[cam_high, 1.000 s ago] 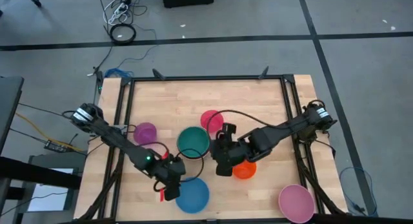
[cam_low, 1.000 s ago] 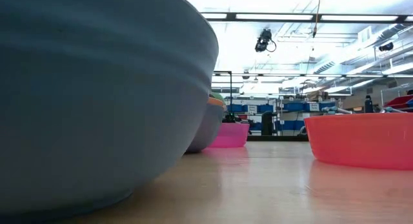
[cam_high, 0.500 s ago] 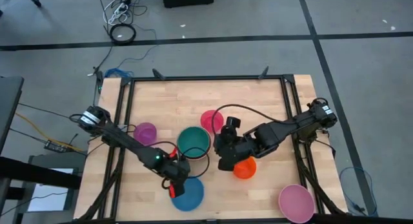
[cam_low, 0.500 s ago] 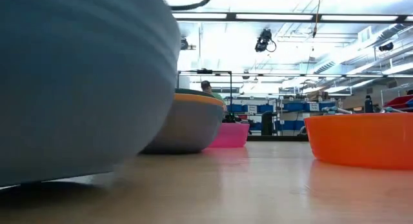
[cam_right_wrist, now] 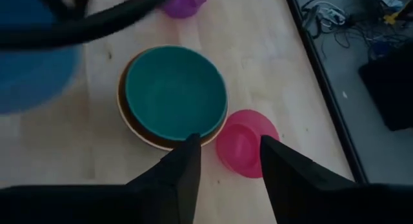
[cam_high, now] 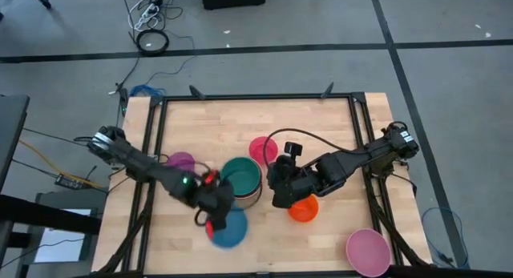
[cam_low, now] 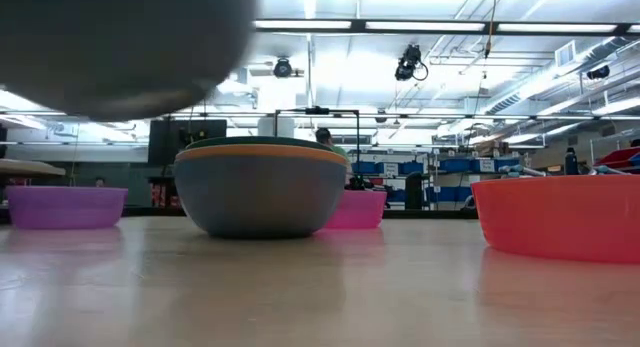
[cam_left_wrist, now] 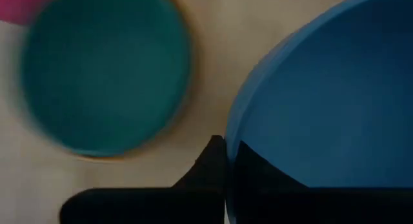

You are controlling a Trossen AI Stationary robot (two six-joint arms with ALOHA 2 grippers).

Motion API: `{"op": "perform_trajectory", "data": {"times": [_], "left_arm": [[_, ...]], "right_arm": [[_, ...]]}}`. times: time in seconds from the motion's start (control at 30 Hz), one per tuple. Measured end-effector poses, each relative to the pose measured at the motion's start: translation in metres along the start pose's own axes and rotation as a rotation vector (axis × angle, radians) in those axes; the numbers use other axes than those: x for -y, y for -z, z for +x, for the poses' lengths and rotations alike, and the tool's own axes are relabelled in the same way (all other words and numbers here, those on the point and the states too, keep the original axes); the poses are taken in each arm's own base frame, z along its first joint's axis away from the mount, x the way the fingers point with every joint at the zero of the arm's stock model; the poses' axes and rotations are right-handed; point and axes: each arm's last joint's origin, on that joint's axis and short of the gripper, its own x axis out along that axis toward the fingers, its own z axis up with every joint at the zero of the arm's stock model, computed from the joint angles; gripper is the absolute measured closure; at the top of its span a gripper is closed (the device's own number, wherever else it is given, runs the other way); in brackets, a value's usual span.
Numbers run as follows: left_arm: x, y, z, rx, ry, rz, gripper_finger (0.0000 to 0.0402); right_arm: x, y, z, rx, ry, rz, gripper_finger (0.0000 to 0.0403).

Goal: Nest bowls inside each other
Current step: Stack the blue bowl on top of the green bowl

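Note:
My left gripper (cam_high: 211,220) is shut on a blue bowl (cam_high: 228,228), which hangs in the air near the table's front; the low view shows the blue bowl's underside (cam_low: 120,42) well above the wood. Just beyond stands a stack (cam_high: 240,180) on the table: a green bowl (cam_left_wrist: 106,72) in a yellow-orange one in a grey-blue one (cam_low: 260,197). My right gripper (cam_high: 278,199) hovers open, right of the stack, off the far-left edge of a red-orange bowl (cam_high: 304,208). Its fingers (cam_right_wrist: 187,166) hold nothing. My left gripper pinches the blue bowl's rim (cam_left_wrist: 230,130) on the side toward the stack. One finger (cam_left_wrist: 208,161) is outside the wall and the other inside the hollow. The fingers slant down from the left. The bowl is lifted clear of the table, mouth up.
A magenta bowl (cam_high: 260,150) sits beyond the stack, a purple bowl (cam_high: 183,162) left of it, and a pale pink bowl (cam_high: 367,250) at the near right corner. A black frame (cam_high: 353,98) rims the table. Bare wood lies at the far side.
My left gripper has shut on the blue bowl's rim and risen, drawing slightly toward the stack. The blue bowl has come off the table and now hangs clear above it. My right gripper has stayed nearly in place.

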Motion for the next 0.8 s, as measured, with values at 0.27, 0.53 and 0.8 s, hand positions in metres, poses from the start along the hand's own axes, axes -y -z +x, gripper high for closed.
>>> {"op": "perform_trajectory", "data": {"times": [0.27,0.53,0.8], "left_arm": [[-0.059,-0.031,0.009,0.011,-0.181,-0.008,0.0396],[-0.104,-0.045,0.015,-0.010,-0.263,-0.030,0.0396],[-0.130,-0.055,0.015,-0.001,-0.264,-0.054,0.0396]], "right_arm": [[-0.003,0.009,-0.004,-0.058,0.004,-0.057,0.0268],[-0.007,0.026,-0.016,-0.145,0.053,-0.078,0.0266],[-0.006,0.034,-0.022,-0.180,0.112,-0.071,0.0270]]}}
